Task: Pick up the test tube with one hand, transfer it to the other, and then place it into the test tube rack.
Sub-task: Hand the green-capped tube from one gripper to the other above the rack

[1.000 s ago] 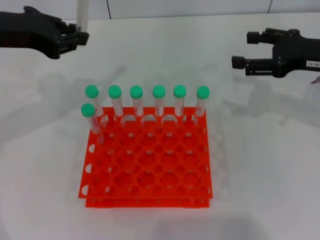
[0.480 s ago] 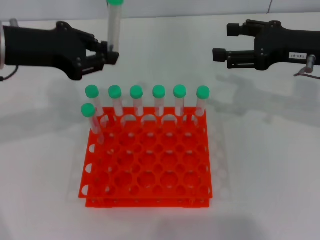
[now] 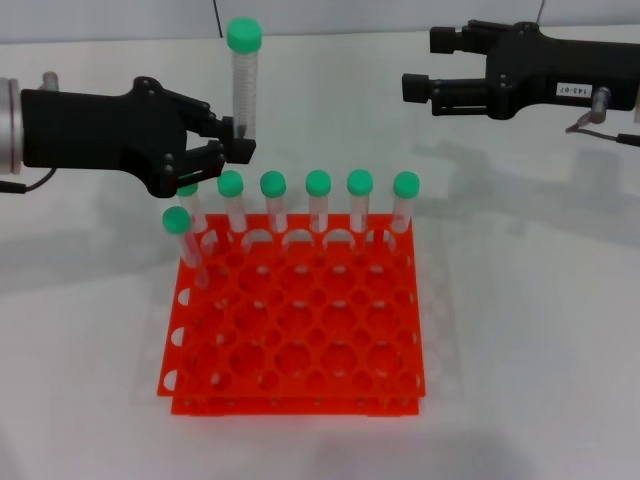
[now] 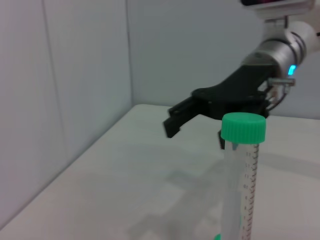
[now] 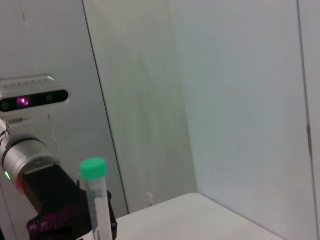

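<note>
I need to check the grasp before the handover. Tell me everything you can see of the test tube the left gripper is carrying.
The test tube is a slender clear plastic tube with a round green cap and faint printed graduations down its side. It stands upright, cap up, in the air behind the orange-red test tube rack. The left gripper is shut on its lower end, its fingers the only thing touching it. The right gripper is moving in toward it, still apart, open.
</note>
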Robot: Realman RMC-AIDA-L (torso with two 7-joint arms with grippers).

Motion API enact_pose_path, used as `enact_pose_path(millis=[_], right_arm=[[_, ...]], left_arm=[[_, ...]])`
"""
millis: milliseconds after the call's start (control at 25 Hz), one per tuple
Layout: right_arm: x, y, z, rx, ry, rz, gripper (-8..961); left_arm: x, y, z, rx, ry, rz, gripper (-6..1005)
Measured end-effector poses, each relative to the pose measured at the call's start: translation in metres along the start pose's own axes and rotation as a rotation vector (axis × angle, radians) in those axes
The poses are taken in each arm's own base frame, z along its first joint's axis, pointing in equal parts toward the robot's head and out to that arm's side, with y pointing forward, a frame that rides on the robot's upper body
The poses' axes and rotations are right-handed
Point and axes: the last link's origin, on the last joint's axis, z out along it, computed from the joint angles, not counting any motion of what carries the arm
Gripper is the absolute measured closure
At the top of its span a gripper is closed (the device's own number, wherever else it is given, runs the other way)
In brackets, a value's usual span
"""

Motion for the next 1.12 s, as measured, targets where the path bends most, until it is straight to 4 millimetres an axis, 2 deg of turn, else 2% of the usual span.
enact_pose_path(millis=[280, 640, 1120], right_arm=[[-0.004, 0.004, 0.003, -0.036, -0.005, 0.018, 121], [-0.009, 0.010, 0.001, -0.086, -0.028, 0.057, 122], [-0.013, 0.013, 0.025, -0.149, -0.080, 0.140, 123]], left_arm=[[0.005, 0.003, -0.002, -0.064, -0.013, 0.004, 816], [-0.004, -0.001, -0.003, -0.059, -0.058, -0.017, 817], [0.001, -0.010, 0.005, -0.019, -0.060, 0.023, 811]])
